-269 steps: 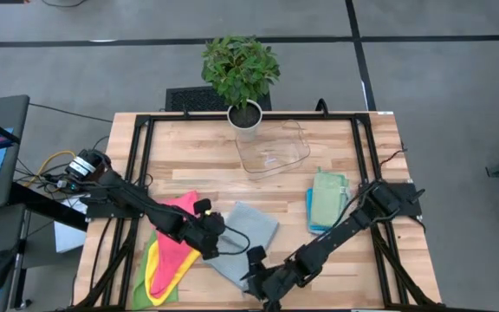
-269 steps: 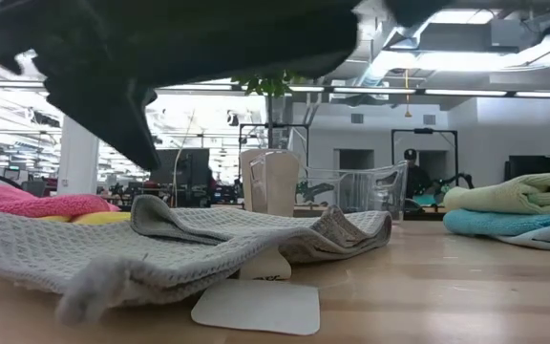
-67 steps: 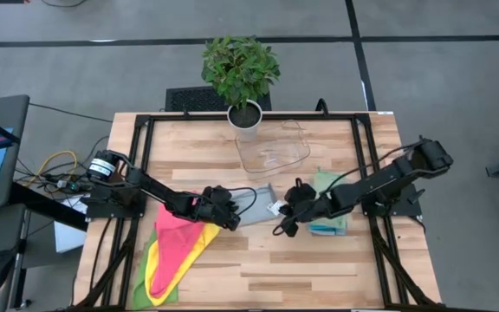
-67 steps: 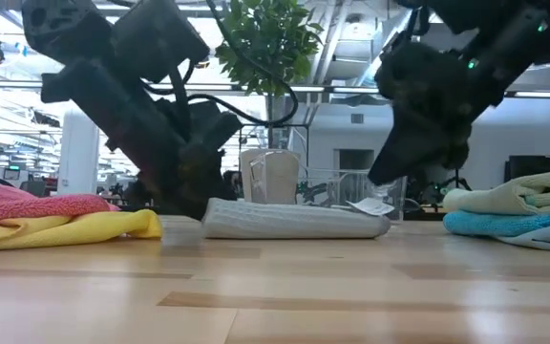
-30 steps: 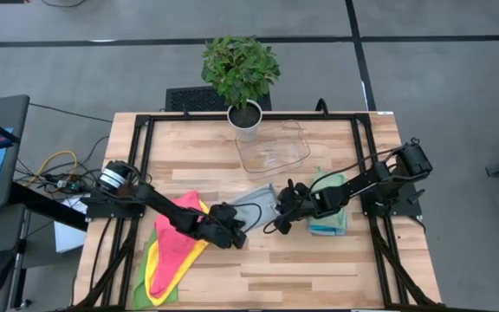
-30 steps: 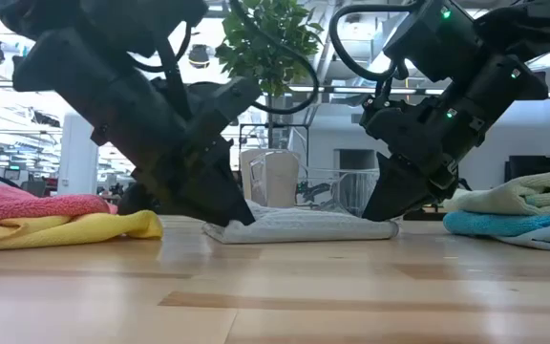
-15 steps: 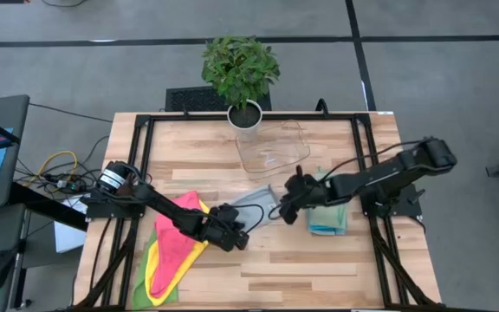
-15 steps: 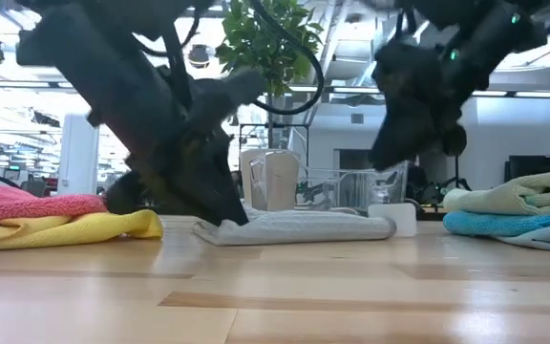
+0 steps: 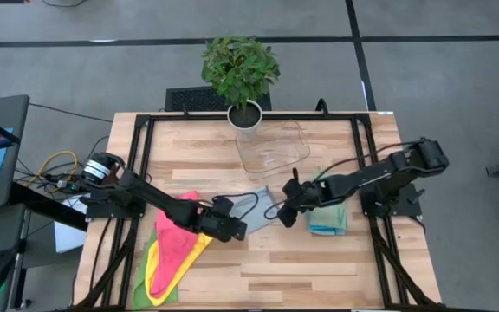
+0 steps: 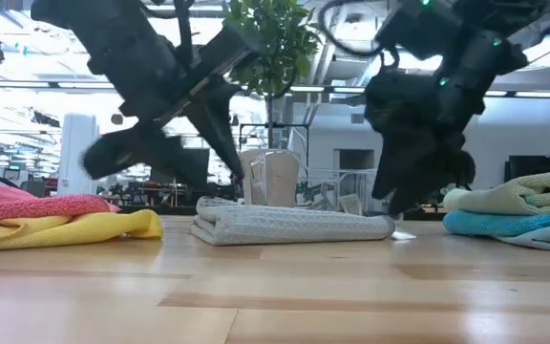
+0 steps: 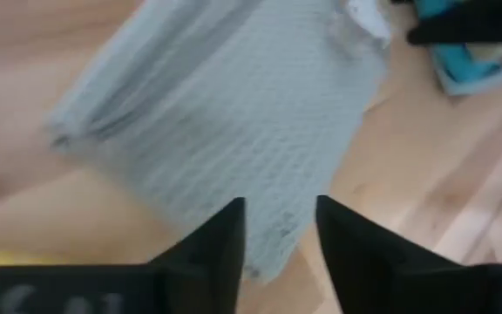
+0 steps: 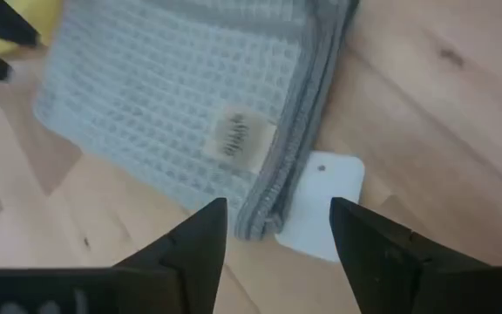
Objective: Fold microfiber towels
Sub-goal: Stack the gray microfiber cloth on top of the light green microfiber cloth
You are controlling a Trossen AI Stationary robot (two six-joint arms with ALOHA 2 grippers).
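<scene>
Both arms have just let go of the grey towel (image 9: 256,208) and lifted off it — it now lies flat and only partly folded near table centre, a white tag (image 12: 321,205) poking out beside its edge. Left gripper (image 9: 232,227) hovers at the towel's 8 o'clock, fingers parted narrowly, empty. Right gripper (image 9: 288,211) sits at its 3 o'clock, fingers wide, empty. This fold doesn't look done — the grey towel probably gets another fold or adjustment before the pink and yellow towels (image 9: 173,247) at 9 o'clock; the folded stack (image 9: 329,206) is at 3 o'clock.
</scene>
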